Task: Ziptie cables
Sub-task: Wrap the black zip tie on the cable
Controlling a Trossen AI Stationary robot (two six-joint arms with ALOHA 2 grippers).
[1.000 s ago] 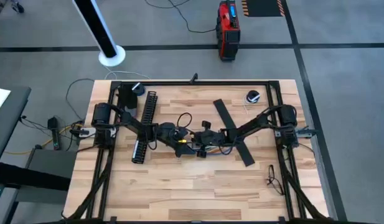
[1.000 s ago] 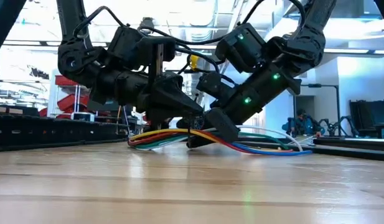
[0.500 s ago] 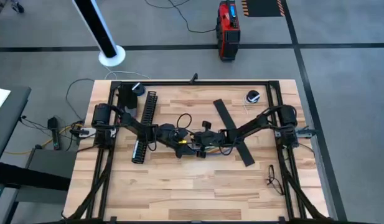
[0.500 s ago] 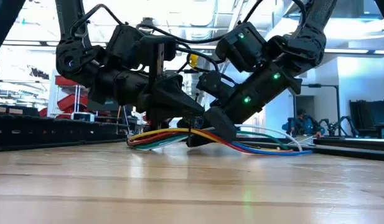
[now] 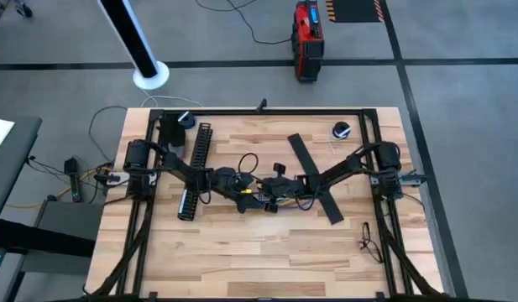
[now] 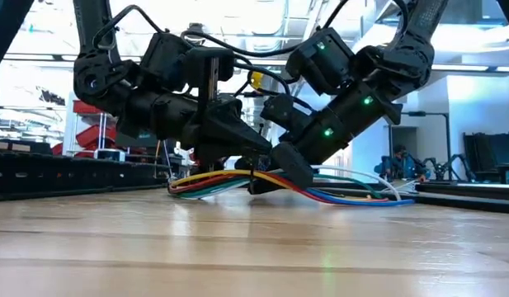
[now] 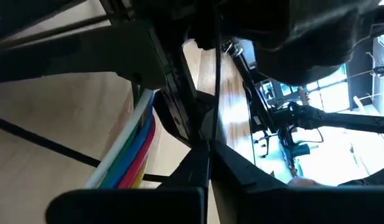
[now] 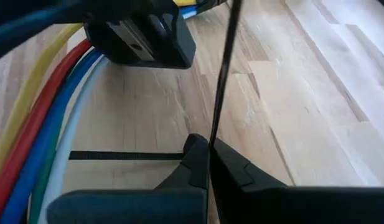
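The cables [image 6: 320,191], a bundle of coloured wires, lie on the wooden table [image 5: 242,252] at its middle [image 5: 263,200]. Both grippers meet right above them. My left gripper [image 7: 207,163] comes in from the table's left and is shut on a thin black zip tie strap. My right gripper [image 8: 208,163] comes in from the right, also shut on a thin black strap. Beside the right gripper's fingers, the cables [image 8: 42,118] run along the table. Another black strap [image 8: 123,155] lies flat across the wood, reaching the cables. My left gripper pinches the thin black zip tie strap [image 7: 211,121] between its two fingertips. The strap runs straight on from the fingers, drawn taut. My right gripper pinches a thin black strap [image 8: 216,121] between its fingertips, slanting down from the table's right. That strap rises straight and taut toward the left gripper's finger [image 8: 142,37].
A black comb-slotted channel [image 5: 196,164] lies to the left behind the left arm. A flat black strip [image 5: 313,178] lies under the right arm. A small dark round object [image 5: 341,130] sits at the far right, a black box [image 5: 170,130] at the far left.
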